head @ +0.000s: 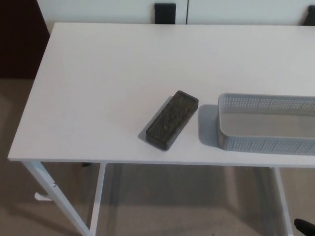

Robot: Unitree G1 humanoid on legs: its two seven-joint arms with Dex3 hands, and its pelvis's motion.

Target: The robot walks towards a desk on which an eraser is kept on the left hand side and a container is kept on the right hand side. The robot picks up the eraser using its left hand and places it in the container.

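A dark rectangular eraser (pixel 172 119) lies flat on the white desk (pixel 98 88), set diagonally near the front edge. Just to its right stands a grey perforated container (pixel 266 143), nothing visible inside it, cut off by the right border of the picture. A small gap separates eraser and container. Only the tip of my right hand shows in the head view.
The desk's front edge runs across the lower part of the picture, with white legs (pixel 54 196) below it over beige floor. A dark panel (pixel 19 39) stands at the far left. A black object (pixel 165 13) sits behind the desk's far edge. A dark tip (pixel 306 227) shows at bottom right.
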